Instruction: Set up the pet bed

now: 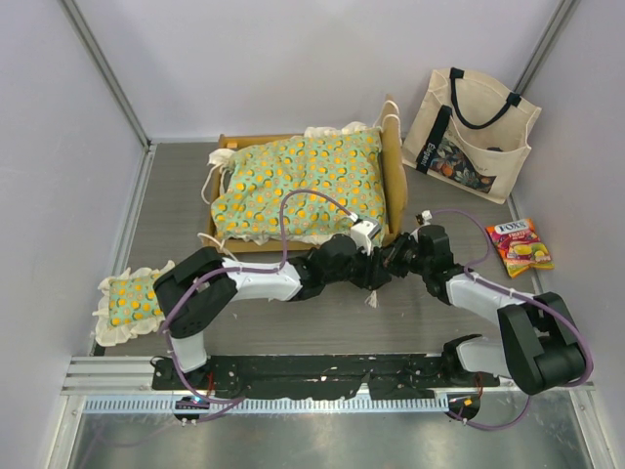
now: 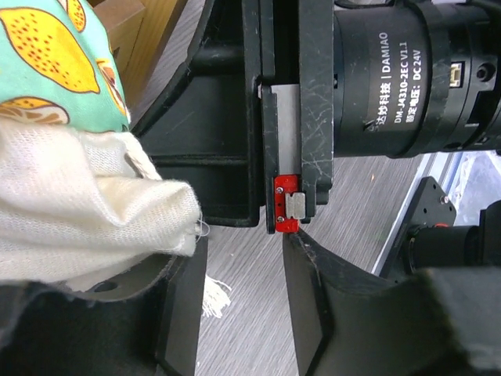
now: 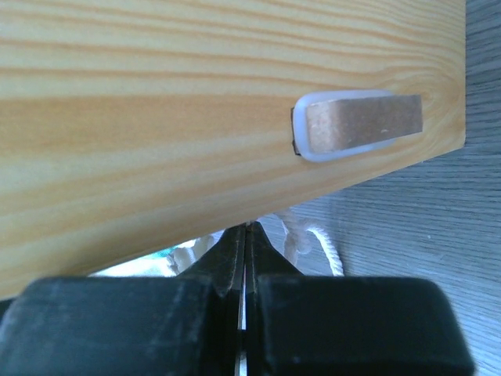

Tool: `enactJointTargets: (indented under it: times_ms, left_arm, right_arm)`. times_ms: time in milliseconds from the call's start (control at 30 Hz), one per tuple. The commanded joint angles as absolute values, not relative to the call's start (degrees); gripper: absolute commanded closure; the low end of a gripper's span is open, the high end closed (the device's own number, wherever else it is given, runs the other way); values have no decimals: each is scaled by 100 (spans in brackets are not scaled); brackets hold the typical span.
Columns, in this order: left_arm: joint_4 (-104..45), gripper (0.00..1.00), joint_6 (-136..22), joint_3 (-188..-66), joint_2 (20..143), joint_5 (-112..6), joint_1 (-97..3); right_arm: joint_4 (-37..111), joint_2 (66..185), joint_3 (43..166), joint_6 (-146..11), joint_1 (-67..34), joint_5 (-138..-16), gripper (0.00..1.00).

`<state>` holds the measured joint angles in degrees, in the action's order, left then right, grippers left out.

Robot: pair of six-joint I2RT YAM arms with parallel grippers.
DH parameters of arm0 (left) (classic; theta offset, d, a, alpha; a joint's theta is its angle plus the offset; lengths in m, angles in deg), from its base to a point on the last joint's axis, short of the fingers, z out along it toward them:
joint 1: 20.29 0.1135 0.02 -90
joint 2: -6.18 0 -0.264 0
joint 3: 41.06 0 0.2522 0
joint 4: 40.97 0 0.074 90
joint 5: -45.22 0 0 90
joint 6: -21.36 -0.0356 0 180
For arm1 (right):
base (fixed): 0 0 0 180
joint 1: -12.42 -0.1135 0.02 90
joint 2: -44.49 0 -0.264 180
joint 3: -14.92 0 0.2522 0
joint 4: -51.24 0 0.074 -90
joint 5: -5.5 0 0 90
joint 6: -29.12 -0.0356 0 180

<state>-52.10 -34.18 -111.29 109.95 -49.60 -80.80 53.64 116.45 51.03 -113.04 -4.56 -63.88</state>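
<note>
The grey table [image 1: 176, 195] stands between pale walls. The pet bed [image 1: 394, 171] lies at its far side, about in the middle, and the green fruit-print mattress cushion [image 1: 293, 186] is already spread inside it.

Both my arms reach to the near right corner of the bed. I think this is because the cushion must be tied to the wood there.

My left gripper [image 2: 239, 254] is open, with its fingers apart over the table. The cream ruffle [image 2: 94, 204] of the cushion lies on one finger, but the gripper holds nothing. My right gripper [image 3: 246, 239] is closed, its fingers pressed together just below the wooden side board [image 3: 156, 117]. A cream tie cord [image 3: 319, 239] hangs just beside its tips. Whether a piece of the cord is pinched between them, I cannot tell.

The small matching pillow [image 1: 132, 298] lies at the near left, well apart from the bed, so I judge it is for a later step. The tote bag [image 1: 469, 122] and a packet of sweets [image 1: 520, 244] are on the right, away from my work.
</note>
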Motion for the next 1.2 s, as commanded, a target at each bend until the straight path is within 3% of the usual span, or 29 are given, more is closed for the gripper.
enactJointTargets:
  times_ms: [0,467,667,867,967,1167]
  left_arm:
    - [-4814,52,-3717,-11406,10568,-5138,-8102]
    - [-4233,42,-3831,-11556,10278,-5041,-8111]
    - [-3742,29,-3954,-11713,10303,-4839,-8111]
    - [-3635,23,-4025,-11872,10312,-4804,-8111]
    - [-3407,31,-4148,-12056,10400,-4935,-8103]
    - [-3196,32,-4113,-11987,10190,-4637,-8111]
  right_arm:
    - [5374,11691,5426,-11028,-543,-6068,99]
    - [5207,11788,5566,-10966,-543,-6209,99]
    - [5242,11797,5566,-10993,-534,-6191,99]
    - [5251,11849,5558,-10984,-543,-6174,99]
    - [5242,11858,5575,-10984,-543,-6174,99]
    - [5277,11902,5584,-10993,-551,-6183,99]
